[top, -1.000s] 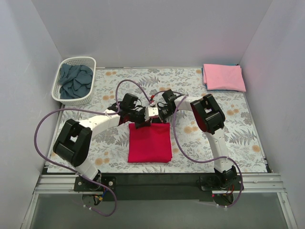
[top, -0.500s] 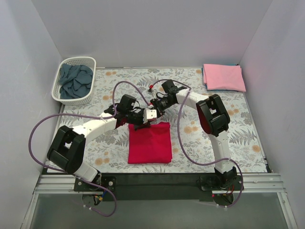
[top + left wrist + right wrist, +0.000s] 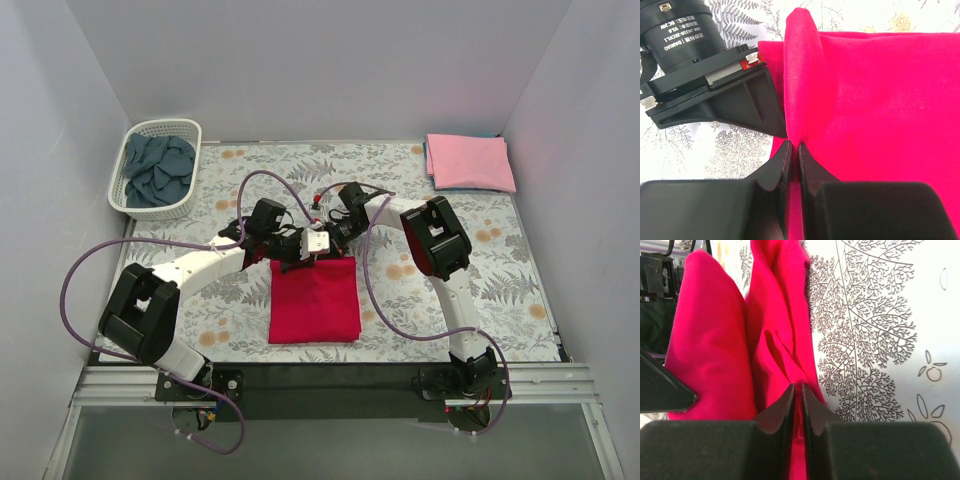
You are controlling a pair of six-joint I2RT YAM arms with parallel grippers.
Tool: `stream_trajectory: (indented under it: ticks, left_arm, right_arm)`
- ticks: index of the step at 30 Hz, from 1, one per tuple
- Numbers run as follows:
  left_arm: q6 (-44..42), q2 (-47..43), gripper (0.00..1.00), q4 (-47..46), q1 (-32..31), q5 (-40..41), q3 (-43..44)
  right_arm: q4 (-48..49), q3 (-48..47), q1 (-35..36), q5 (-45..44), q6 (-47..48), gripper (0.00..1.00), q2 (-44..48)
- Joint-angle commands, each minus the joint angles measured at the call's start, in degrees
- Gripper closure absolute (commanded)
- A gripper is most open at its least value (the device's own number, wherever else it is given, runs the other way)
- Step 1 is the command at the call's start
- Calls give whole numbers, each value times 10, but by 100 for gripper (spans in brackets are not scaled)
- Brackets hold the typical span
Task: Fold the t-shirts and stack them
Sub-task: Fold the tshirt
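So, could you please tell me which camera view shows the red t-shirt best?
The top external view: the whole folded red t-shirt shows as a rectangle on the floral cloth. The wrist views show only close-ups of red fabric pinched between the left fingers and the right fingers at its far edge.

Left pincer (image 3: 794, 152) and right pincer (image 3: 797, 392) both crowd the far edge of the red shirt (image 3: 314, 300), seemingly no gap between them. Open table (image 3: 520, 270) either side; basket (image 3: 160, 124) and pink shirt (image 3: 470, 162) hog the far corners.
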State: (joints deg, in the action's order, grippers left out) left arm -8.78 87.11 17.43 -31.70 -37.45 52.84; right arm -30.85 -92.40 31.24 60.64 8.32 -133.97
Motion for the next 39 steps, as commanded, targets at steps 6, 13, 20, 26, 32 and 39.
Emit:
stream_trajectory:
  ticks: [6,13,20,26,32,39]
  left_arm:
    - [-19,12,100,-28,9,22,31]
    - [-37,44,100,-36,26,25,53]
    - [-37,47,100,-63,28,15,36]
    - [-47,41,100,-83,28,-2,21]
    - [-64,31,100,-85,28,-11,16]
    - [-70,53,100,-104,28,-18,26]
  right_arm:
    - [-21,29,6,-26,43,84,-7]
    - [-22,29,7,-24,43,84,-4]
    - [-25,20,7,-26,43,84,-1]
    - [-40,-31,4,-62,39,75,21]
    - [-77,-101,-2,-112,55,56,59]
    - [-97,-128,-35,-113,55,34,87]
